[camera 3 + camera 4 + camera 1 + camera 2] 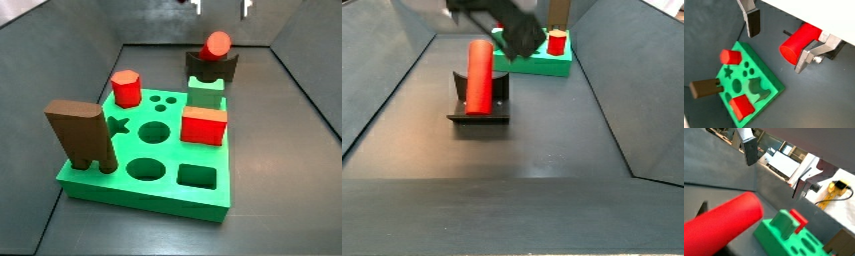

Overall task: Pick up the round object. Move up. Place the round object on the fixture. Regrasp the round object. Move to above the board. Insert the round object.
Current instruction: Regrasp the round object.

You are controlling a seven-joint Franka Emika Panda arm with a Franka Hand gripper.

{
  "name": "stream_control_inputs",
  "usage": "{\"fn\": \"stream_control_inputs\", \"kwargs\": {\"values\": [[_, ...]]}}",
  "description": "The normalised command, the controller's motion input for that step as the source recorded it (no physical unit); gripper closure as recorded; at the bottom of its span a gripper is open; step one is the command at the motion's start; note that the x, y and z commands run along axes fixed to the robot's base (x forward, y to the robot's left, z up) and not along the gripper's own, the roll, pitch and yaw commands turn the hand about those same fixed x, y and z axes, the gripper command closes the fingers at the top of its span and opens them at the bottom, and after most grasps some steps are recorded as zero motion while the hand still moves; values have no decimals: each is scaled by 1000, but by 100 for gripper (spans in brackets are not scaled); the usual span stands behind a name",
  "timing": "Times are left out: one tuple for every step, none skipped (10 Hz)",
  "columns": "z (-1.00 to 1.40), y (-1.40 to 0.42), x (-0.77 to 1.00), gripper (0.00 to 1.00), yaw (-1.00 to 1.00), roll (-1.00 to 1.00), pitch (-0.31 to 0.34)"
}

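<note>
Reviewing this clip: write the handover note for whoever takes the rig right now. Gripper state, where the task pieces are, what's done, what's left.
Gripper: open and empty, hovering above the fixture with a finger on either side of the peg's end.
Round object: lying in the fixture's notch; released.
Board: beyond the fixture, carrying a red hexagonal peg, a red cube and a brown block; the large round holes are free.
Done: pick, lift, place on fixture.
Left: regrasp, move above the board, insert.

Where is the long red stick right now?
The round object lies on the fixture in a side view, just in front of the board. The open claw hangs above it, not holding it.
</note>
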Motion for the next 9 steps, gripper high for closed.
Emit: {"fn": "stream_control_inputs", "kwargs": {"values": [[184, 14, -28, 0, 19, 3, 54], [804, -688, 137, 0, 23, 1000, 50], [784, -684, 151, 0, 22, 1000, 50], [637, -529, 81, 0, 22, 1000, 48], [368, -254, 6, 0, 21, 1000, 43], [145, -86, -18, 0, 21, 1000, 42], [19, -57, 0, 0, 20, 1000, 41], [18, -45, 8, 0, 21, 1000, 42], [40, -31, -6, 0, 21, 1000, 40]]}}
